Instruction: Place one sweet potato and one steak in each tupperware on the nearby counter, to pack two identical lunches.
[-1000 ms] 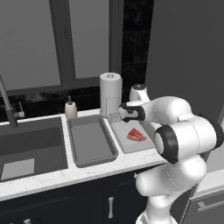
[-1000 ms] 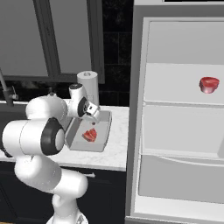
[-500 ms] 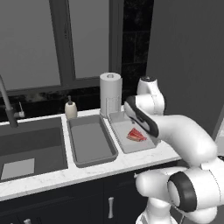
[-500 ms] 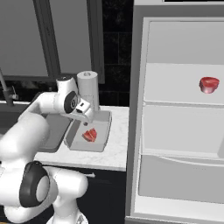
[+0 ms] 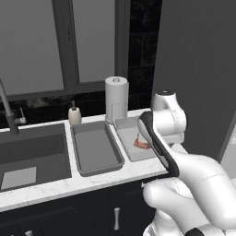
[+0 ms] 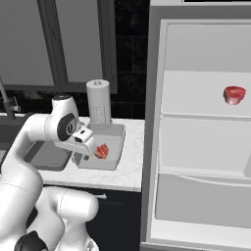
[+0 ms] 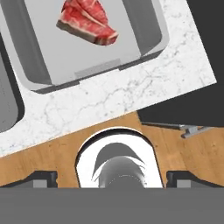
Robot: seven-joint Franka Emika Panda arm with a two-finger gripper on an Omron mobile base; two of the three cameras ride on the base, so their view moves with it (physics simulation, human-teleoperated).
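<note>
Left base view, two grey tupperware trays side by side on the marble counter (image 5: 92,177), left tray (image 5: 95,147) bare, right tray (image 7: 92,52) holding one red marbled steak (image 7: 87,22), second steak (image 6: 234,94) on a fridge shelf (image 6: 206,110) in the right base view only, gripper (image 7: 111,177) above the counter's near edge, fingers spread apart, holding nothing.

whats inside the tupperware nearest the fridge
One steak lies on the floor of that tupperware, with no sweet potato beside it. In the left base view the arm covers part of the tray, but the hand view shows its floor.
</note>
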